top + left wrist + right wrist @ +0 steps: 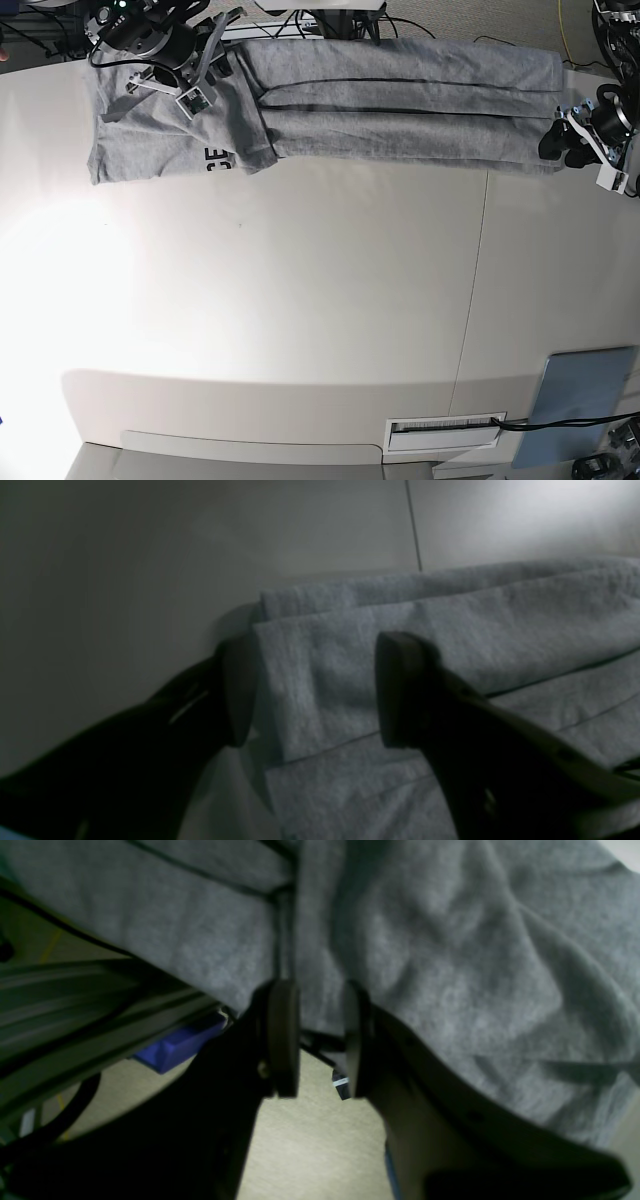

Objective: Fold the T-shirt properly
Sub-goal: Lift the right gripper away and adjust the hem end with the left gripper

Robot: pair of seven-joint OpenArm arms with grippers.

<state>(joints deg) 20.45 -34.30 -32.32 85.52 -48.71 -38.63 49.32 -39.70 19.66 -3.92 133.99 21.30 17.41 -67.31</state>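
While folded, the T-shirt (450,625) seemingly lies below the left pincer (310,690) jaws.

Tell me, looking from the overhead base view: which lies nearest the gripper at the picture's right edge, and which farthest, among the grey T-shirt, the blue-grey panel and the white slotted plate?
From the left gripper:
1. T-shirt: its end lies right at the gripper.
2. Blue-grey panel: bottom right corner.
3. White slotted plate: bottom edge, left of the panel.
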